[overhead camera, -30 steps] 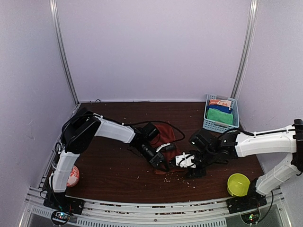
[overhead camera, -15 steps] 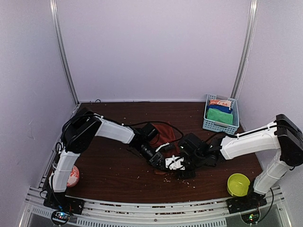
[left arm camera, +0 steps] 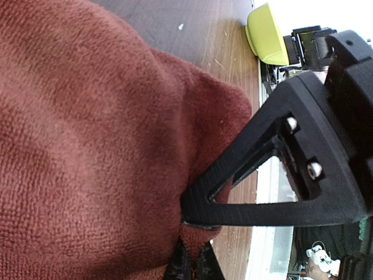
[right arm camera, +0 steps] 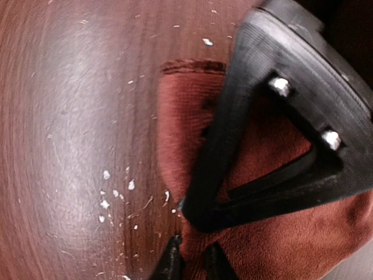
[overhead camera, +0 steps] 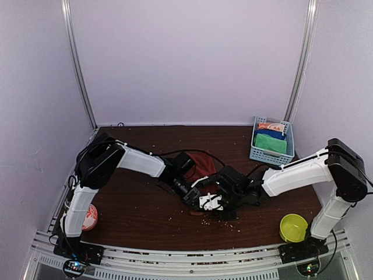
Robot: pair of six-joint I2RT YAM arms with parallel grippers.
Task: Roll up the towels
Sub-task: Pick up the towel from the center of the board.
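Rust-red towel (right arm camera: 178, 122) at right gripper (right arm camera: 185, 230) (touching)

I see the rust-red towel (overhead camera: 202, 164) near the middle of the bench (overhead camera: 134, 207), bunched into a loose, rumpled heap, neither spread flat nor rolled tight. In my left wrist view its terry pile fills most of the picture, humped in soft folds with a rounded bulge at one end. My right wrist view shows a stitched hem lying on the wood, with the cloth doubled over itself behind it. The bright green towel (overhead camera: 270, 143) lies in the blue basket (overhead camera: 262, 155) at the far right of the bench, well apart from the red one. I cannot tell whether it is folded or rolled.
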